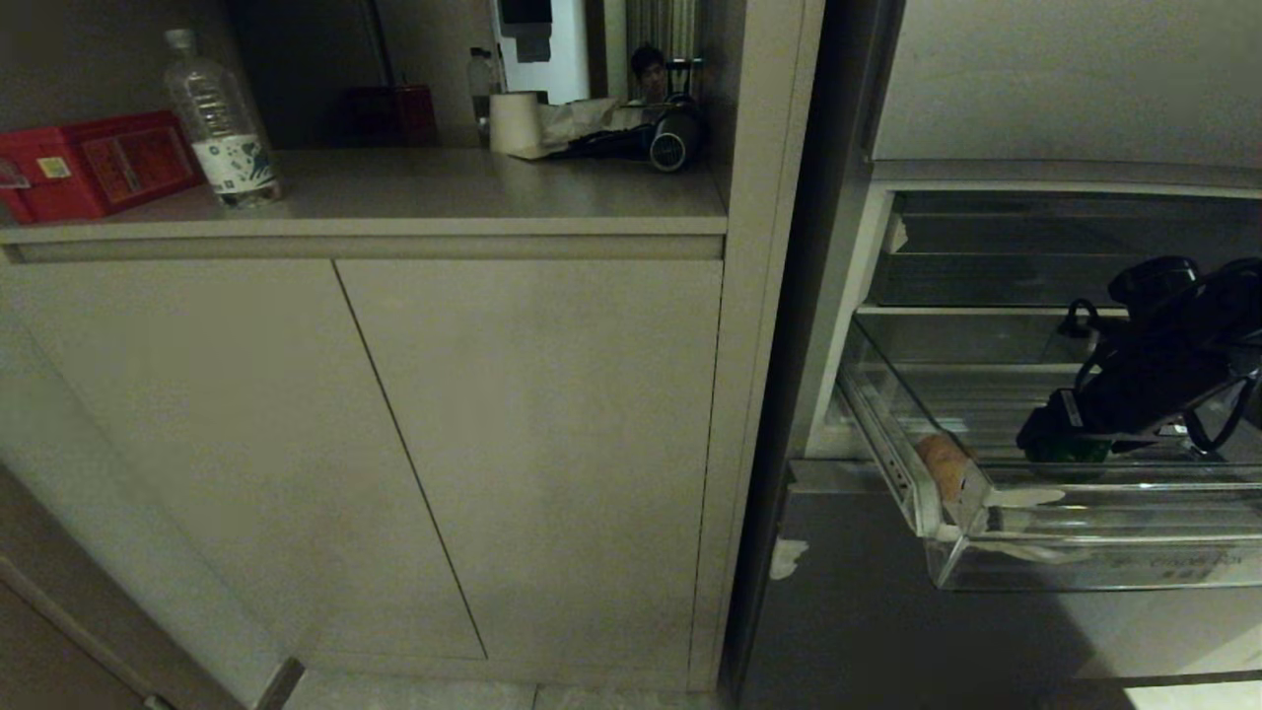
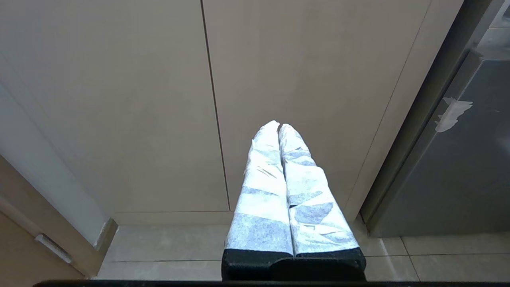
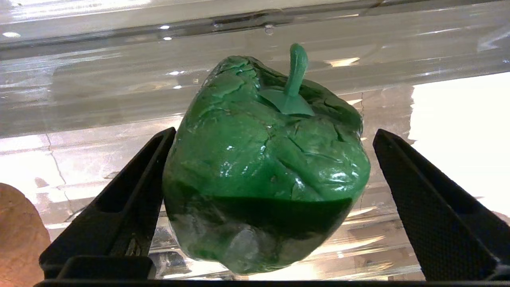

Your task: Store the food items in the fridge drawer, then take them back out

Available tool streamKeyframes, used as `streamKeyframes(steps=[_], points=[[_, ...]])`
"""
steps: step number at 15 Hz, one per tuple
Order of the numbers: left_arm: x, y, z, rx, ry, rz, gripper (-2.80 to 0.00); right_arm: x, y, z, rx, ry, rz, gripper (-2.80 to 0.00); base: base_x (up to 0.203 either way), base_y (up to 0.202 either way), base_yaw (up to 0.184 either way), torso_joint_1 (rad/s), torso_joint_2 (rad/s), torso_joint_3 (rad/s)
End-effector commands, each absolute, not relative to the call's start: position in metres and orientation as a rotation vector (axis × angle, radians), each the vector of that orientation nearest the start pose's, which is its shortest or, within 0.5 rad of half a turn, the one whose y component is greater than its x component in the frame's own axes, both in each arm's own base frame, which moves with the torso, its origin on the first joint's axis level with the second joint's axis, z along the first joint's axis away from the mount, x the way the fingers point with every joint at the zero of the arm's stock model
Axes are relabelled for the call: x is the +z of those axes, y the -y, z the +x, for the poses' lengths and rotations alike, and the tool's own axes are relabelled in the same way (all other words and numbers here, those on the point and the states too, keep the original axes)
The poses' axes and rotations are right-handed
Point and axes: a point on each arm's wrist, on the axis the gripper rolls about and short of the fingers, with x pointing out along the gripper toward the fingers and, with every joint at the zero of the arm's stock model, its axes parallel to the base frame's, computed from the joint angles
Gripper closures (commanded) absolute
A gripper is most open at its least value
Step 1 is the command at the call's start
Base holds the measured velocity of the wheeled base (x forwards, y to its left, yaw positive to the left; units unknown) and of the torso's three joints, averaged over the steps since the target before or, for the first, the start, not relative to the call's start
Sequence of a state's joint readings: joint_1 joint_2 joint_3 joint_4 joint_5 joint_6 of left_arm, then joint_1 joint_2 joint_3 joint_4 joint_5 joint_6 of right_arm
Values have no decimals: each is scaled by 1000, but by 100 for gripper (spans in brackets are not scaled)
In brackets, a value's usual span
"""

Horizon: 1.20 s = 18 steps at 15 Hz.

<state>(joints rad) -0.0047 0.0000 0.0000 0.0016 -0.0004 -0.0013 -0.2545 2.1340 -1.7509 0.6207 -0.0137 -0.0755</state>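
My right gripper [image 3: 271,199] is wide open, straddling the bell pepper [image 3: 263,167] on the fridge drawer [image 1: 1085,562] floor, gripping nothing. Glossy skin looks slippery and light; I'd pinch across its broad middle, not the stem.

Dim room: beige cabinet doors [image 1: 414,434] under a countertop [image 1: 444,187], pale tiled floor [image 2: 167,247] below.

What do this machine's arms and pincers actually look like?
The right arm is black and bulky, with looped black cables. The right gripper has two flat black wedge fingers with finely textured faces. The left gripper has long tapering fingers wrapped in whitish-grey patchy covering on a black base.
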Motion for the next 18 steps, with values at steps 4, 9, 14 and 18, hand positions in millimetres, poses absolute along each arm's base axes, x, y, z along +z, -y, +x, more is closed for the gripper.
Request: streamKeyframes(steps=[4, 9, 14, 18], points=[[75, 0, -23, -5, -3, -2, 0, 170, 103, 393, -206, -1013, 54, -280, 0, 0, 0, 0, 0, 0], [75, 0, -23, -6, -3, -2, 0, 167, 103, 396, -206, -1013, 54, -280, 0, 0, 0, 0, 0, 0], [75, 0, -23, -5, -3, -2, 0, 162, 104, 399, -205, -1021, 55, -280, 0, 0, 0, 0, 0, 0], [75, 0, -23, -6, -3, -2, 0, 159, 105, 402, -206, -1025, 56, -280, 0, 0, 0, 0, 0, 0]])
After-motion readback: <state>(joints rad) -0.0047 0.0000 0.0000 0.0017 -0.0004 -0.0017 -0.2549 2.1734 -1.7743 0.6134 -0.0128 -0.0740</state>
